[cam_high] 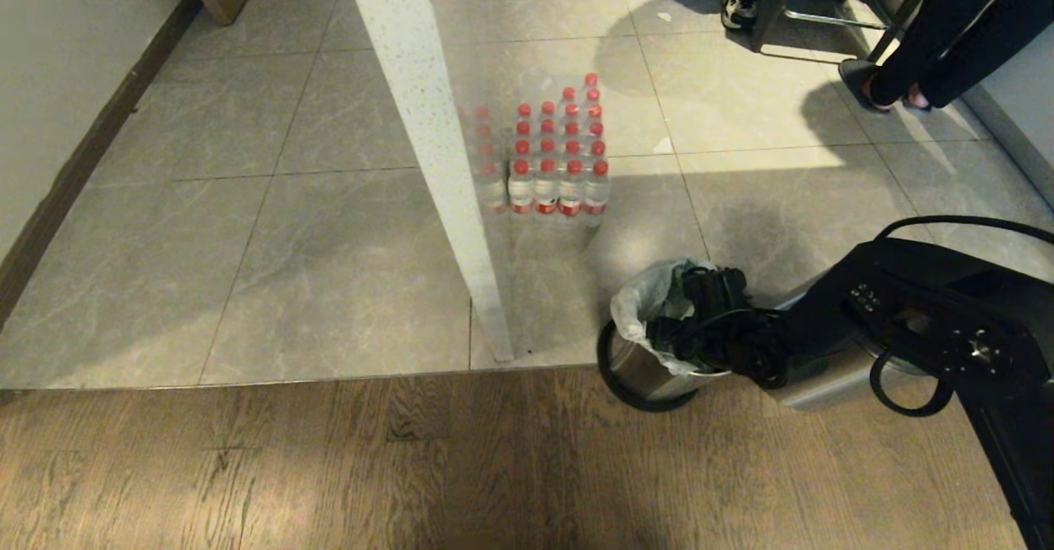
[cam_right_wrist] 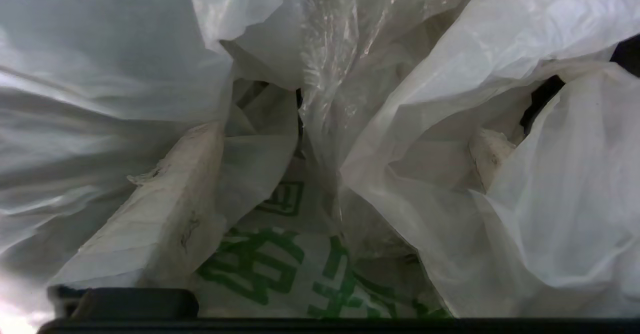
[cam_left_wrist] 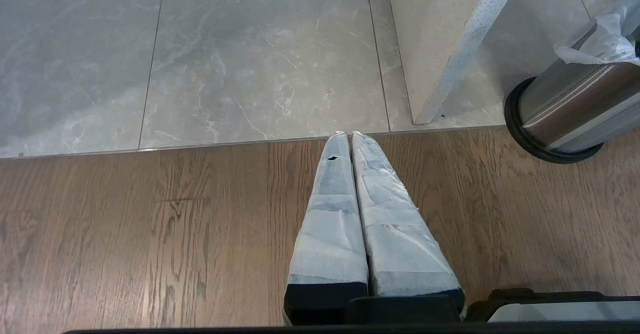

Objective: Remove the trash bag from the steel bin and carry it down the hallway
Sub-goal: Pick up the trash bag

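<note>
White trash bag folds surround the right tool, fingers spread, inside steel bin.

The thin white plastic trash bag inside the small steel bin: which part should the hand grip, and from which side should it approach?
Probably the gathered upper folds of the thin white plastic trash bag with green printing, taken from above through the mouth of the small round steel bin. The right hand already reaches in there with fingers apart, loose film bunched between them; the steel wall blocks any sideways approach.
</note>
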You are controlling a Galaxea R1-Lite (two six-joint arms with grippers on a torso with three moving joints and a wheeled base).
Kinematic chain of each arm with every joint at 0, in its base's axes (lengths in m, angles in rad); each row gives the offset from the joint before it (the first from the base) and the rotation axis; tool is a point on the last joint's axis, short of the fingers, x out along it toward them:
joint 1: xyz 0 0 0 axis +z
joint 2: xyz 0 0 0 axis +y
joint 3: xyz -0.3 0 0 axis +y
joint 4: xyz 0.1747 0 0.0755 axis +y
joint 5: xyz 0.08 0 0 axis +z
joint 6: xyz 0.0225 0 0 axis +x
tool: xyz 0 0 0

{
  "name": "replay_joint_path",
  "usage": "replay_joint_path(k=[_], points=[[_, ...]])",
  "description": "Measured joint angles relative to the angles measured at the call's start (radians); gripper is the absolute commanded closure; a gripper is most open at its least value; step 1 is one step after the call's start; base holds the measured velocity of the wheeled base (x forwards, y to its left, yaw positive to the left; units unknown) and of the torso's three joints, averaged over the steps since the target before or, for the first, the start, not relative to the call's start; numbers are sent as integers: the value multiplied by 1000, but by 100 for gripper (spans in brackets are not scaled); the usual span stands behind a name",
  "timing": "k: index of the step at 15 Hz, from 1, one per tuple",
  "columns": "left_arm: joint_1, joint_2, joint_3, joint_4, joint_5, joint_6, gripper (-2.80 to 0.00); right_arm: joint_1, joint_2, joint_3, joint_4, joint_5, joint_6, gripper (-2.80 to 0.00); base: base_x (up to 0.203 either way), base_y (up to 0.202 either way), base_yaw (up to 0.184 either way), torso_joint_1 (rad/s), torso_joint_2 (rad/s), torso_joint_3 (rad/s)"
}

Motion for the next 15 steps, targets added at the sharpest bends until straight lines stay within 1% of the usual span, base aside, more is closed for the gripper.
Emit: replay_joint_path(k=[2, 12, 15], points=[[0, 0, 0, 1, 0, 0, 0, -1, 6, -5, 4, -4, -17, 0, 0, 0, 0, 0, 0, 0], [0, 0, 0, 1, 0, 0, 0, 3, -22, 9, 7, -29, -16, 0, 0, 0, 0, 0, 0, 0], [0, 0, 0, 1, 0, 1, 0, 3, -65, 35, 13, -28, -13, 0, 0, 0, 0, 0, 0, 0]])
